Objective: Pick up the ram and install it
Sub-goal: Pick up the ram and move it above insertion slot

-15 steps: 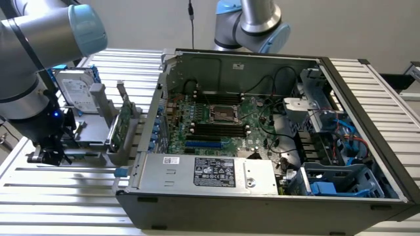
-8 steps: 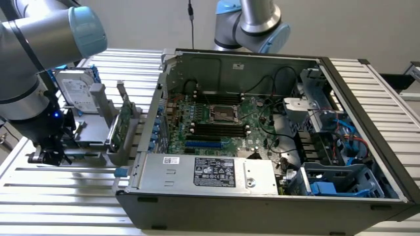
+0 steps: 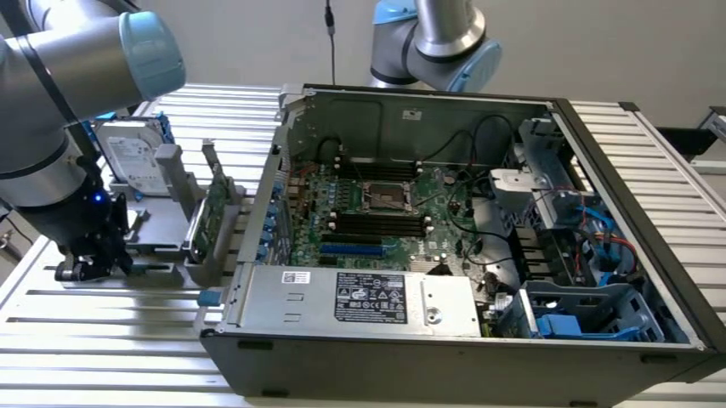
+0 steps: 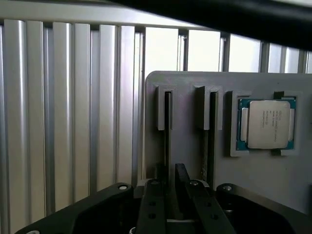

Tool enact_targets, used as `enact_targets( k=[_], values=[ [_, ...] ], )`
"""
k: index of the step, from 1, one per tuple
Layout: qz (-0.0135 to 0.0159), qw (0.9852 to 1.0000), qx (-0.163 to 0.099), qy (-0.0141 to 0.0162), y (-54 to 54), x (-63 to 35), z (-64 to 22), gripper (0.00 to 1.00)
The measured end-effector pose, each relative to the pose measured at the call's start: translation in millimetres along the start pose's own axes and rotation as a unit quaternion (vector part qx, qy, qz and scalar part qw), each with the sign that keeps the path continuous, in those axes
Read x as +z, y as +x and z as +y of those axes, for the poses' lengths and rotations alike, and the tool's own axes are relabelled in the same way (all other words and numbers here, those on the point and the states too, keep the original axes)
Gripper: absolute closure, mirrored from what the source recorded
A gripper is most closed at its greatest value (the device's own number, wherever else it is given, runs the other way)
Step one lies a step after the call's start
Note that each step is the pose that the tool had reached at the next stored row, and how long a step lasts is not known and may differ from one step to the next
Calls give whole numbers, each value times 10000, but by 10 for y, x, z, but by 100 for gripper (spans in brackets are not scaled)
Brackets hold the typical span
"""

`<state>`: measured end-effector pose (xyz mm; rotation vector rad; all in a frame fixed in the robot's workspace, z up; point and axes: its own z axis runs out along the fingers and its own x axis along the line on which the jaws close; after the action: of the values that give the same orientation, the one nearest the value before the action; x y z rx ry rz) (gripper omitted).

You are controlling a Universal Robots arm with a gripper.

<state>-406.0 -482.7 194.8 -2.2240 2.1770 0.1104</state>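
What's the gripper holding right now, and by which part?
Cannot be told: the gripper is down at the gray holder's slots, but no hold on anything shows clearly.

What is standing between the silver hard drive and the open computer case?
In the exterior view, a green circuit card stands upright in a gray holder between the hard drive and the computer case.

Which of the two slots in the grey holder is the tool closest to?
The outer slot, the one farther from the processor: the tool sits right at its end, while the inner slot beside the processor lies off to one side.
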Motion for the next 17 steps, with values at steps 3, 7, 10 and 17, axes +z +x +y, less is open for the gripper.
enact_targets(
  k=[3, 7, 10, 17],
  values=[
    [3, 10000, 12, 1, 0, 0, 0, 77],
    [16, 10000, 67, 4, -1, 0, 0, 77],
    [27, 9999, 126, 8, -1, 0, 0, 77],
    [37, 9998, 207, 13, -8, 1, 0, 86]
  ],
)
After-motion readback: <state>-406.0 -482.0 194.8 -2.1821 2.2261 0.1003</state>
